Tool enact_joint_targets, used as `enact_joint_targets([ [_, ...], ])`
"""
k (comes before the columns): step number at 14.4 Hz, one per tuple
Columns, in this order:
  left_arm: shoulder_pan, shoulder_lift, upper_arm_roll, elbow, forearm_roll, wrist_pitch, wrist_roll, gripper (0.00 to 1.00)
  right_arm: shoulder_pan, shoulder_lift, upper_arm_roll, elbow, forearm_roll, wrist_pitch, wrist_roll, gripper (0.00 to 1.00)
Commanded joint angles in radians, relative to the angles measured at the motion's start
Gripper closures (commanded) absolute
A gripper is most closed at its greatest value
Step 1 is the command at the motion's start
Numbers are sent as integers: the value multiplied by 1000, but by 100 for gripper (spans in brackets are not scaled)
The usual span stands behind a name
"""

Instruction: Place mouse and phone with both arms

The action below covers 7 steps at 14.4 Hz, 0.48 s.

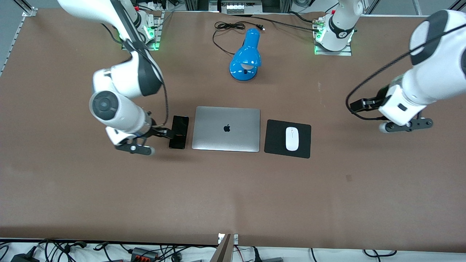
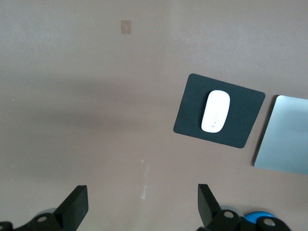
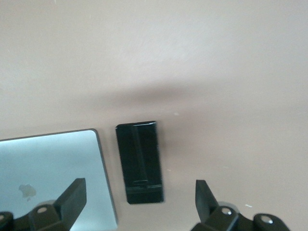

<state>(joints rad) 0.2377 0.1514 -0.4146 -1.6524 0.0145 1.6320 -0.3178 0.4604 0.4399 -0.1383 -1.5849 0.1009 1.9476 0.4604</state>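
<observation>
The black phone lies flat on the table beside the laptop, toward the right arm's end; it also shows in the right wrist view. The white mouse sits on the mouse pad, toward the left arm's end; it also shows in the left wrist view. My right gripper is open and empty, high above the phone's outer edge. My left gripper is open and empty over bare table, well apart from the mouse, toward the left arm's end.
A closed silver laptop lies between the phone and the black mouse pad. A blue desk lamp with a black cable lies farther from the camera, between the robot bases.
</observation>
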Motion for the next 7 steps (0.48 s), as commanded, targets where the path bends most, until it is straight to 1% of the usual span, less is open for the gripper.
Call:
enact_joint_targets([
  [1, 50, -99, 0, -100, -22, 40, 19, 0, 0, 5, -32, 129, -29, -134, -80, 0],
  [3, 69, -93, 0, -93, -21, 43, 60, 0, -3, -10, -73, 184, -30, -180, -137, 0],
  [4, 71, -81, 3, -64, -22, 39, 72, 0, 1, -15, -93, 201, -36, -200, -164, 0],
  [6, 89, -46, 2, -14, -19, 0, 75, 0, -6, -41, -106, 215, -43, -237, -200, 0],
  [7, 88, -36, 2, 5, -19, -14, 72, 0, -11, -44, -127, 217, -37, -240, -210, 0],
])
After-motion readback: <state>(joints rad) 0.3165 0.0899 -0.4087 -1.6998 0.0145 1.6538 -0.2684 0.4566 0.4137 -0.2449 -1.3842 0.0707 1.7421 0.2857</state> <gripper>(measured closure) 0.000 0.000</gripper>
